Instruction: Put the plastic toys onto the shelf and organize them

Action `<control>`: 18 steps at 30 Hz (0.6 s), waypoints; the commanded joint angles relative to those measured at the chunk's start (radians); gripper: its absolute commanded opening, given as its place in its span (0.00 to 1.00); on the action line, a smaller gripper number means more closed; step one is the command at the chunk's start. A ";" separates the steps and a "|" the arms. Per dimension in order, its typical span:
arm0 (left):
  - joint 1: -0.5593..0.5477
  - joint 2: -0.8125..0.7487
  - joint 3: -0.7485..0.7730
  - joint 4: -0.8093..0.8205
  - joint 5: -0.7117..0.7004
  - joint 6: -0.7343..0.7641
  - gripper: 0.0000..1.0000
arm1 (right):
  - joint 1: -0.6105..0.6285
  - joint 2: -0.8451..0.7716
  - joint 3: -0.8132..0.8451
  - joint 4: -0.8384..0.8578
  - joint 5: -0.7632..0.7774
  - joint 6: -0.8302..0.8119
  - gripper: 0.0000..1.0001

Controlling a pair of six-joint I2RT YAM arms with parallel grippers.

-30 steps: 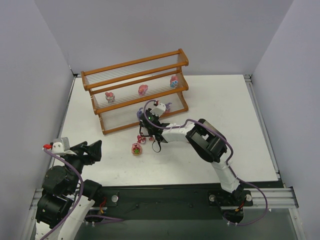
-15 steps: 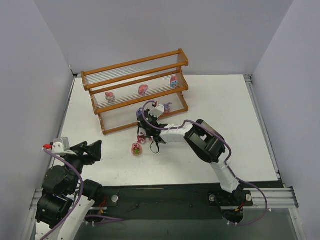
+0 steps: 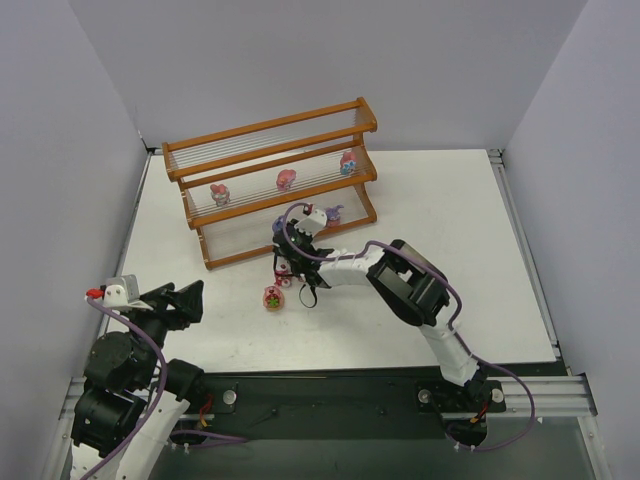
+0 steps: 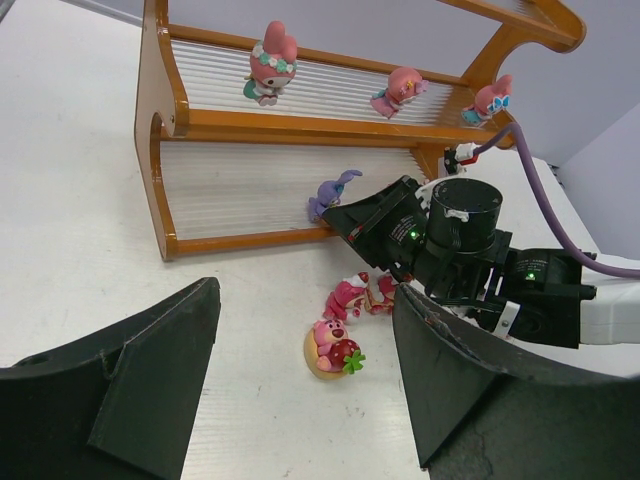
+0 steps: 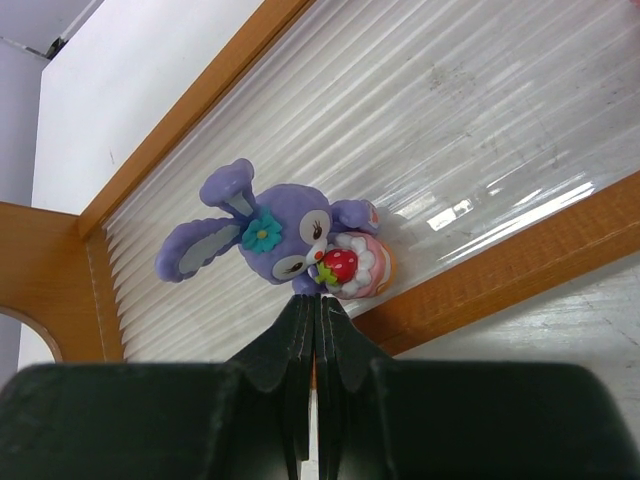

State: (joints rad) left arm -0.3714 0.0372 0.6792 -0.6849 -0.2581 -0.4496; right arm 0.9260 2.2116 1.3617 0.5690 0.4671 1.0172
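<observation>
The shelf point(image 3: 268, 131) stands at the back of the table. Three pink toys point(image 3: 219, 193) point(image 3: 286, 180) point(image 3: 348, 163) stand on its middle tier point(image 4: 300, 128). A purple bunny toy point(image 5: 285, 240) point(image 4: 330, 195) sits on the lowest tier by the front rail point(image 5: 500, 270). My right gripper point(image 5: 318, 300) point(image 4: 340, 213) is shut, its tips touching the bunny's underside. On the table in front lie a pink bear with a strawberry point(image 4: 332, 350) point(image 3: 271, 297) and two small red-pink toys point(image 4: 350, 297) point(image 4: 380, 292). My left gripper point(image 4: 305, 400) point(image 3: 185, 300) is open, well short of the bear.
The right arm point(image 3: 400, 275) stretches across the white table point(image 3: 450, 250) in front of the shelf, just above the fallen toys. Grey walls point(image 3: 60, 200) close three sides. A black mounting strip point(image 3: 330, 395) runs along the near edge.
The right arm's wrist has edged slightly left along the shelf front. The left arm and the toys have not visibly moved.
</observation>
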 commanded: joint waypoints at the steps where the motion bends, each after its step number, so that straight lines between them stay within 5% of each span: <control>1: 0.002 -0.007 0.006 0.030 -0.010 0.000 0.79 | 0.017 -0.055 -0.019 0.035 0.038 -0.029 0.00; 18: 0.012 0.013 0.003 0.030 -0.009 0.002 0.79 | 0.069 -0.347 -0.185 0.115 0.102 -0.189 0.03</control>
State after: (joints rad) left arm -0.3691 0.0376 0.6792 -0.6849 -0.2581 -0.4496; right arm 0.9737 1.9804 1.2320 0.6289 0.5011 0.8680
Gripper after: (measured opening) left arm 0.795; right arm 0.023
